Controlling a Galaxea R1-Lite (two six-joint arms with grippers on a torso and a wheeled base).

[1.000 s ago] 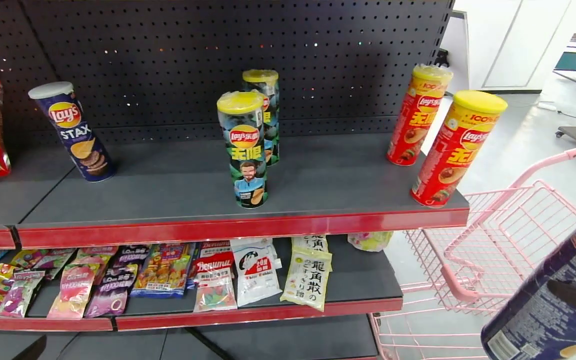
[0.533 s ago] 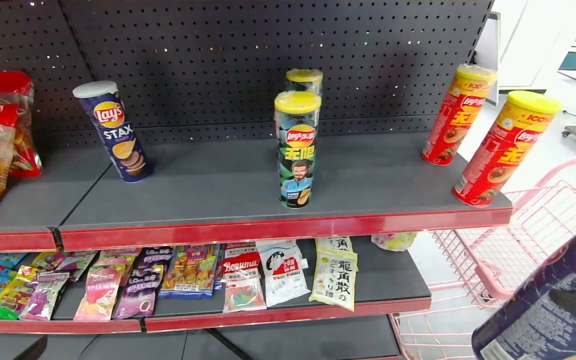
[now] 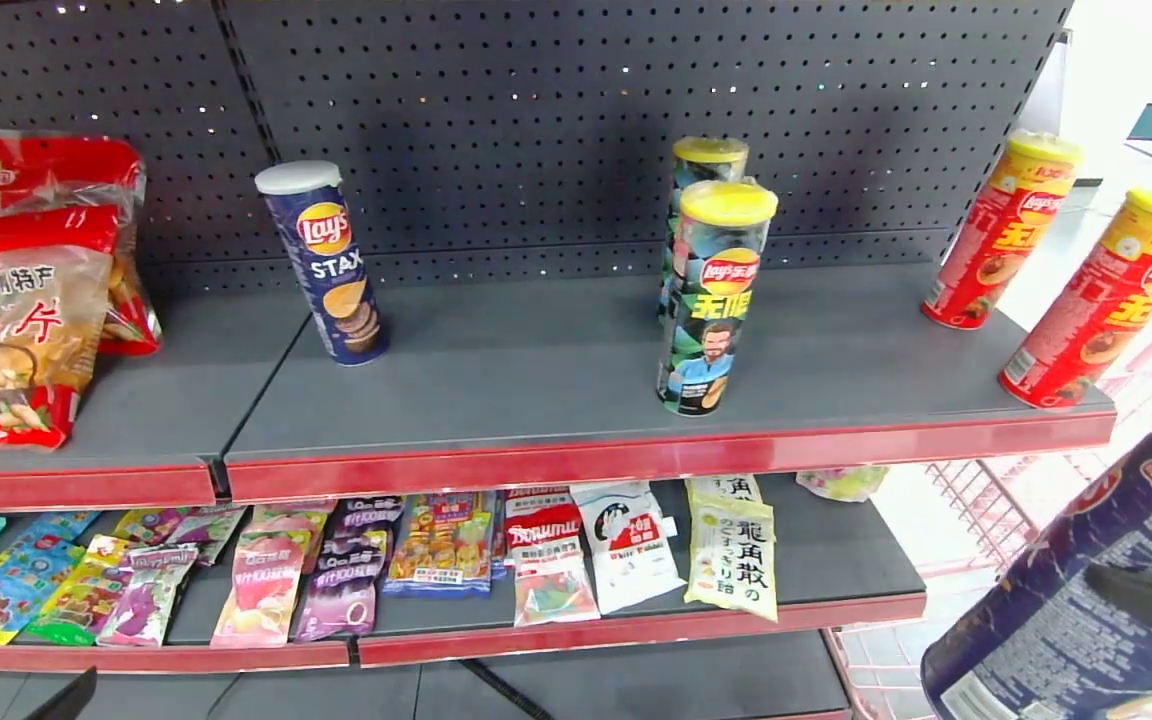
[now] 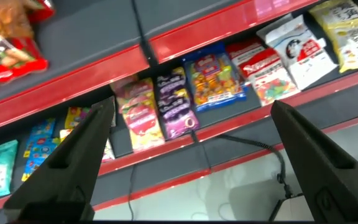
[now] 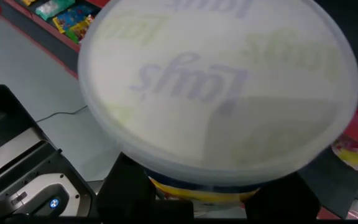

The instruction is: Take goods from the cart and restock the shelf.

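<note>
Right gripper (image 3: 1141,598) pinches the tilted blue can (image 3: 1056,600) at near right; its likely shelf (image 3: 536,370) spot, beside the matching upright can (image 3: 321,262), lies farther off and well left.

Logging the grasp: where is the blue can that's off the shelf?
Head view, lower right: the blue can sits tilted in the right gripper, below the front red can at the upper shelf's right end.
</note>
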